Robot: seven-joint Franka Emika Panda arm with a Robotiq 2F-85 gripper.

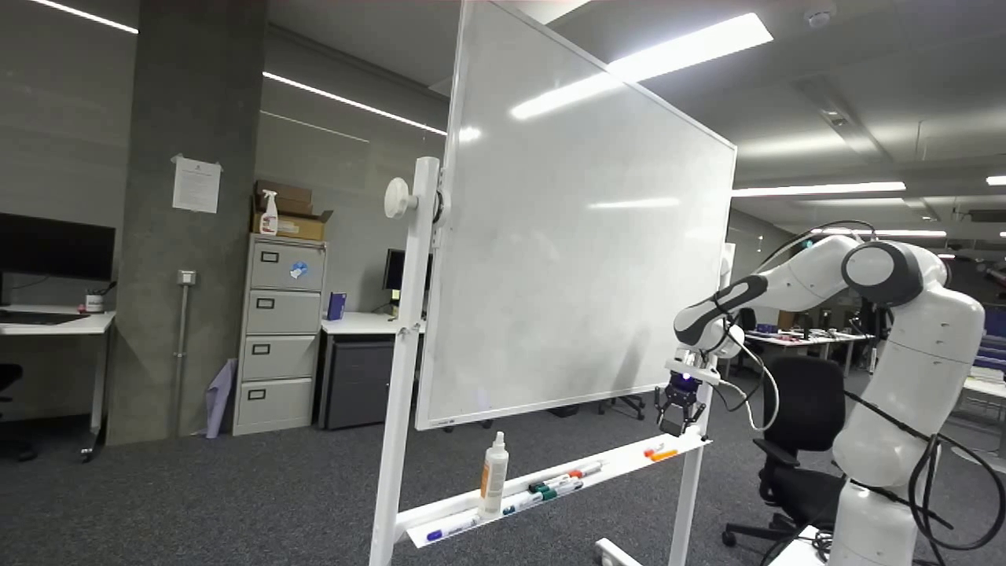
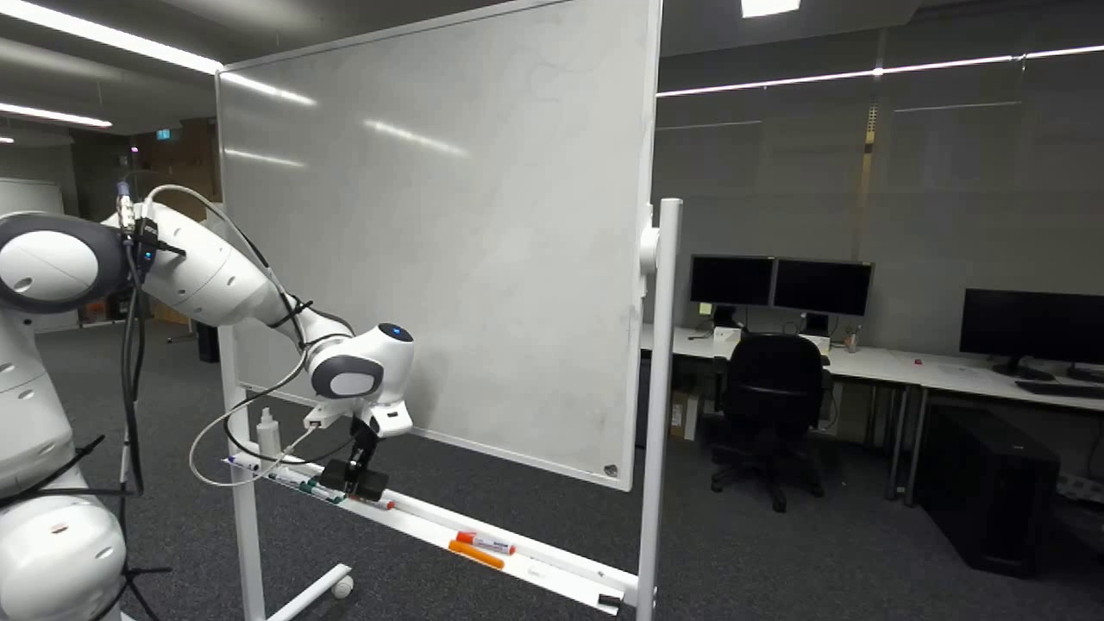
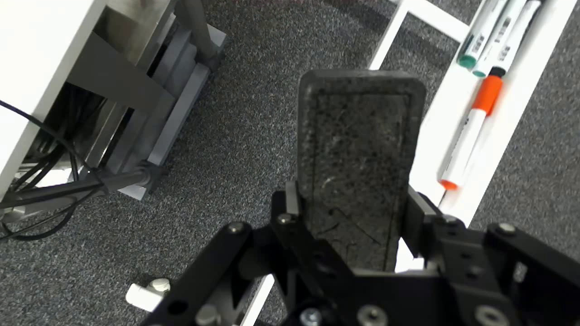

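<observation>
In my wrist view the lower end of the dark block (image 3: 360, 154) is hidden behind the gripper (image 3: 353, 203), itself cropped by the bottom edge. The green-ended markers (image 3: 498, 36) at upper right run off the frame, and I can't read their blurred print. In an exterior view the notice (image 1: 196, 185) at upper left is too small to read. In both exterior views the top edge crops the whiteboard (image 1: 566, 251).

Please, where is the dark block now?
In the wrist view, the dark block is just right of centre, held by the gripper, left of the red-capped marker on the white tray.
</observation>
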